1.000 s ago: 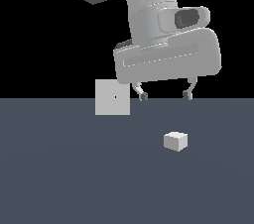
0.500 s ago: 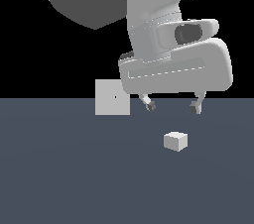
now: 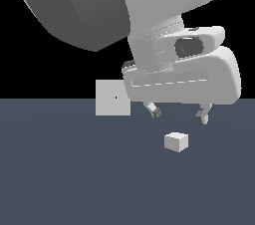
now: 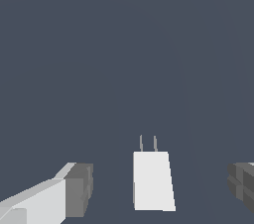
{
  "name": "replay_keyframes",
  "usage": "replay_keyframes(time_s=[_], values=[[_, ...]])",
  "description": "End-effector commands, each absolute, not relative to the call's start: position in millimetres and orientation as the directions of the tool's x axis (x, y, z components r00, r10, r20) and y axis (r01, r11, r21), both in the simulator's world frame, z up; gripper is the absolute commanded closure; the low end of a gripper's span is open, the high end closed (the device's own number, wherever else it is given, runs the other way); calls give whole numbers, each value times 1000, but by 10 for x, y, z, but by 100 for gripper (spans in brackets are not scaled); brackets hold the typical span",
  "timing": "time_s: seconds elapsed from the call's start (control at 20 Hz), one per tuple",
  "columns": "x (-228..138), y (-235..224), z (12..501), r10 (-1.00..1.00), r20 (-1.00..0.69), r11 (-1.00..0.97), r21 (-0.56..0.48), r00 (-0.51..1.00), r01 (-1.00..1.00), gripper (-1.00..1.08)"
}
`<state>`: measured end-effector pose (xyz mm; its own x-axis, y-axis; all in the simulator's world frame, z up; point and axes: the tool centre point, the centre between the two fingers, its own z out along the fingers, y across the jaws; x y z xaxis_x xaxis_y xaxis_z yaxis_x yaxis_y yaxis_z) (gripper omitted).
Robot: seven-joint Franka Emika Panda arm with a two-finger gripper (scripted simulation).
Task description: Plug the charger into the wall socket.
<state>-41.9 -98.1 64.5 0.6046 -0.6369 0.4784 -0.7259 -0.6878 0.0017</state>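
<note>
The charger (image 3: 176,142) is a small off-white block lying on the dark grey floor. In the wrist view the charger (image 4: 153,180) shows two thin prongs at one end. The wall socket (image 3: 113,98) is a flat light-grey square panel with a tiny dark dot, standing upright at the exterior view's left of the charger. My gripper (image 3: 179,114) is open and empty. It hangs just above the charger, its fingers (image 3: 155,112) apart on either side. In the wrist view the charger lies between the two fingertips (image 4: 79,189).
The dark grey floor (image 3: 60,179) spreads around the charger and socket. The arm's large body (image 3: 99,5) fills the upper part of the exterior view.
The gripper has moved lower and to the exterior view's right, coming over the charger. The charger and socket have not moved.
</note>
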Motion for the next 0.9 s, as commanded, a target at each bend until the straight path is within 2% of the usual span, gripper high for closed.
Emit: replay_keyframes(time_s=[0.0, 0.35, 0.85], values=[[-424, -991, 629, -642, 483, -681, 0, 596, -733, -92], [-428, -985, 563, -641, 480, -683, 0, 599, -731, -92], [-438, -987, 173, -644, 479, -680, -1, 596, -733, -92]])
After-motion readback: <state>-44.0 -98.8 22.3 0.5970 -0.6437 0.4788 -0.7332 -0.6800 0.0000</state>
